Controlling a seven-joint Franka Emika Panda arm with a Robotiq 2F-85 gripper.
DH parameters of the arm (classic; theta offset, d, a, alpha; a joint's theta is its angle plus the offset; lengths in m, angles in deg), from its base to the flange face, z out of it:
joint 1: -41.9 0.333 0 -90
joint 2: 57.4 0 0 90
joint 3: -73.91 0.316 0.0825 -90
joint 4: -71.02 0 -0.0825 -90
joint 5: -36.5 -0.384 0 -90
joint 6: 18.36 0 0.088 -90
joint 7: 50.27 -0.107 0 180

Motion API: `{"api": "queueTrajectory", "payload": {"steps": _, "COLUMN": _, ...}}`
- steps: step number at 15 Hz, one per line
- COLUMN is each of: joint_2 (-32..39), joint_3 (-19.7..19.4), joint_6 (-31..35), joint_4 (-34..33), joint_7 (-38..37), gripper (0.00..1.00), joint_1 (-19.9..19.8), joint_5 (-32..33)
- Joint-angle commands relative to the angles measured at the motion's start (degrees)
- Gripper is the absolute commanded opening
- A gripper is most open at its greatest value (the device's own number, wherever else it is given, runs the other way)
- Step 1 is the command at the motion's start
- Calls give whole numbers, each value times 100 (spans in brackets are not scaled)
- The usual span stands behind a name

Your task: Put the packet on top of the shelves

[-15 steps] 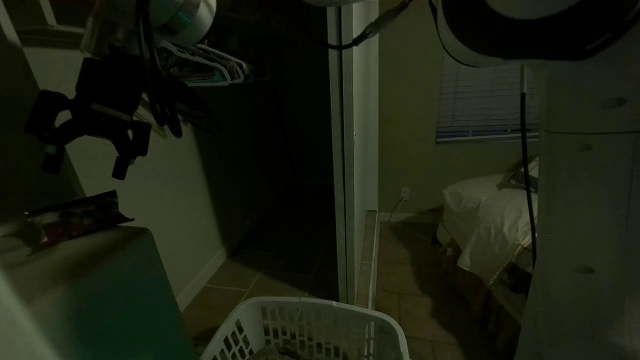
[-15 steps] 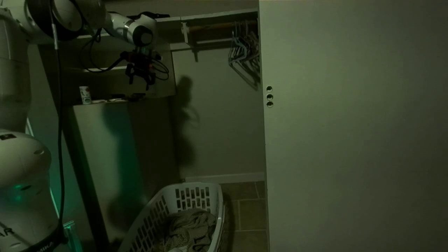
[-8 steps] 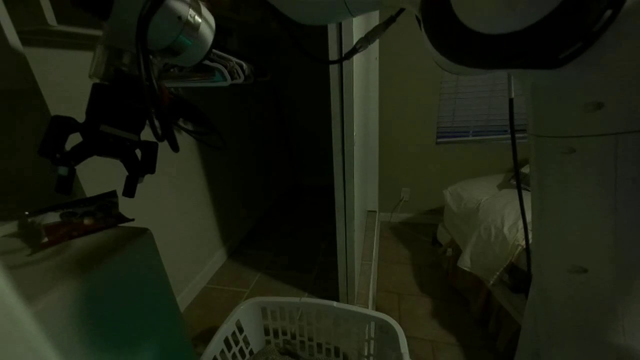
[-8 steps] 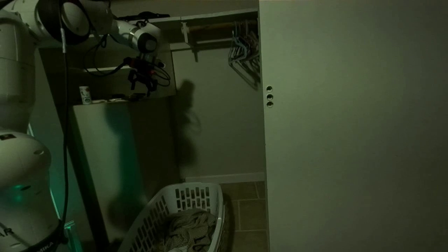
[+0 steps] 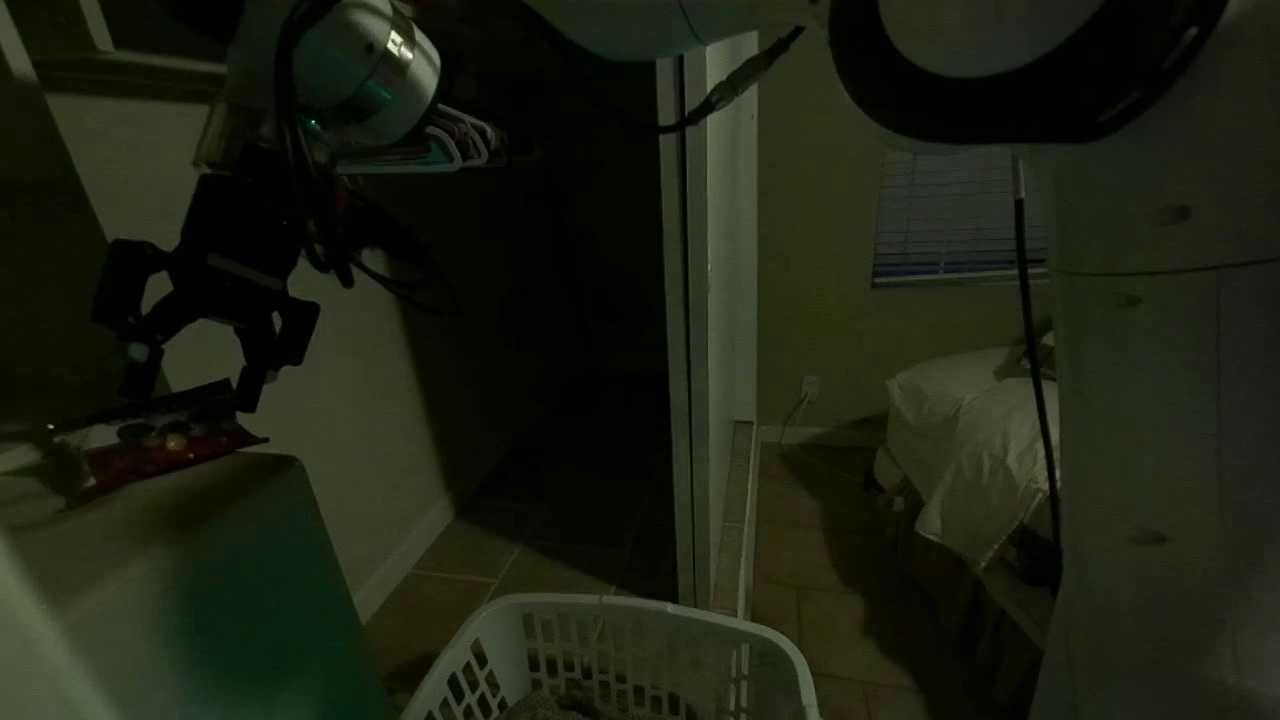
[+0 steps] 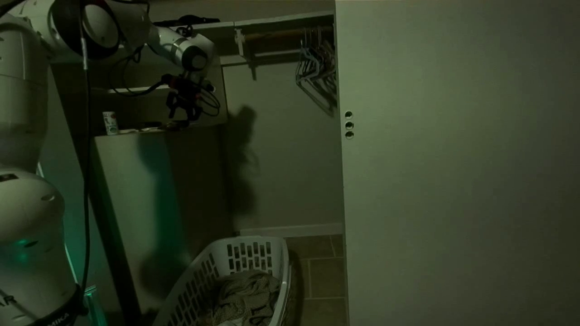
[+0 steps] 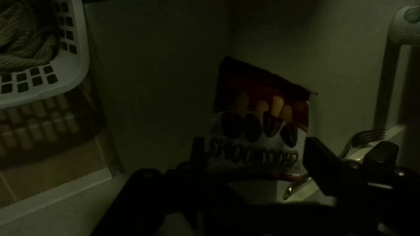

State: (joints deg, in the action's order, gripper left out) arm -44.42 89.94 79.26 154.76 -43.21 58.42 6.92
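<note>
Although the light is poor, the packet (image 7: 262,131) shows well in the wrist view: a flat, roughly four-sided pouch with a thin, crinkled skin, dark reddish-brown towards one end and whitish towards the other, printed with pale-stemmed, dark-capped shapes and a row of heavy dark lettering. It lies on the cabinet (image 5: 220,490), near one corner of the smooth, flat top, its dark rim a little raised. Black and angular, the gripper (image 5: 194,388) is open just over it; in the wrist view the blunt, blocky fingers (image 7: 316,160) stand apart with the packet between them, though whether they touch it cannot be told.

Near the packet on the cabinet top lies a shiny metal fork (image 7: 364,137), its tines clear of the finger that hides part of it. At the cabinet's front edge, towards another corner, stands an upright cup (image 6: 110,123), a white cylinder with coloured printed spots. Above the cabinet top are the shelves (image 6: 136,89), boxy and dim inside, divided by a pale, straight-edged board.

On the tiled floor (image 6: 326,278) sits a white laundry basket (image 5: 640,606) with a rounded rim and rectangular holes through its walls, holding rumpled, coarse-textured cloth (image 6: 244,290). Thin hangers (image 6: 322,74) hang bunched from a rail (image 6: 274,36) beside a smooth, pale panel (image 6: 457,158) with three round holes near its edge.
</note>
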Motion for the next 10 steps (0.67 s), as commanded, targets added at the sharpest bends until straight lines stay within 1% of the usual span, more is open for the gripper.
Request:
{"api": "queueTrajectory", "payload": {"steps": 1, "joint_2": 131, "joint_3": 55, "joint_6": -307, "joint_4": -101, "joint_7": 130, "gripper": 92, "joint_1": -139, "joint_5": -326}}
{"api": "queueTrajectory", "payload": {"steps": 2, "joint_2": 157, "joint_3": 47, "joint_6": -354, "joint_4": -103, "joint_7": 136, "gripper": 95, "joint_1": -145, "joint_5": -346}}
{"api": "queueTrajectory", "payload": {"steps": 3, "joint_2": 184, "joint_3": 44, "joint_6": -395, "joint_4": -103, "joint_7": 157, "gripper": 100, "joint_1": -151, "joint_5": -359}}
{"api": "queueTrajectory", "payload": {"steps": 5, "joint_2": 241, "joint_3": 47, "joint_6": -437, "joint_4": -111, "joint_7": 206, "gripper": 100, "joint_1": -165, "joint_5": -388}}
{"api": "queueTrajectory", "payload": {"steps": 6, "joint_2": 271, "joint_3": 50, "joint_6": -452, "joint_4": -118, "joint_7": 242, "gripper": 91, "joint_1": -171, "joint_5": -408}}
{"api": "queueTrajectory", "payload": {"steps": 7, "joint_2": 307, "joint_3": 49, "joint_6": -484, "joint_4": -135, "joint_7": 257, "gripper": 75, "joint_1": -170, "joint_5": -408}}
{"api": "queueTrajectory", "payload": {"steps": 8, "joint_2": 343, "joint_3": 54, "joint_6": -500, "joint_4": -143, "joint_7": 298, "gripper": 72, "joint_1": -172, "joint_5": -426}}
{"api": "queueTrajectory", "payload": {"steps": 10, "joint_2": 383, "joint_3": 55, "joint_6": -510, "joint_4": -143, "joint_7": 355, "gripper": 59, "joint_1": -176, "joint_5": -460}}
